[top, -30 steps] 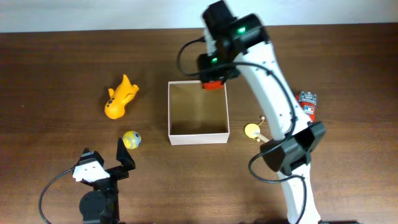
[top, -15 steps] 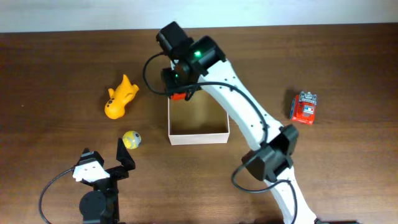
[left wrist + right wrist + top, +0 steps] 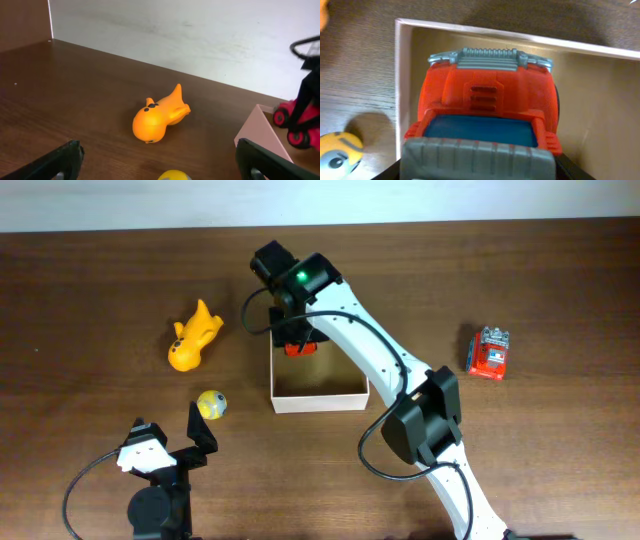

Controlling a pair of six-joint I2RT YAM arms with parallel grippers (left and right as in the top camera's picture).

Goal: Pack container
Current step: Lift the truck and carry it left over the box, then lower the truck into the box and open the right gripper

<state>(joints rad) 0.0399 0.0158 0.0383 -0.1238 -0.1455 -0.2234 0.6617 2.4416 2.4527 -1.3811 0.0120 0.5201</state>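
container (image 3: 320,401) sitting on tabletop (image 3: 80,300); right fingers (image 3: 307,100) pinching red toy truck (image 3: 485,100) over its far-left corner; left fingers (image 3: 203,430) resting spread beside yellow ball (image 3: 211,404).

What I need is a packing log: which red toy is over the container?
The red truck, held by the right gripper above the container; the other red toy lies on the table.

yellow ball (image 3: 173,176) cut off below | red truck (image 3: 286,111) cut off right | container (image 3: 320,403) partly under arm (image 3: 370,348)
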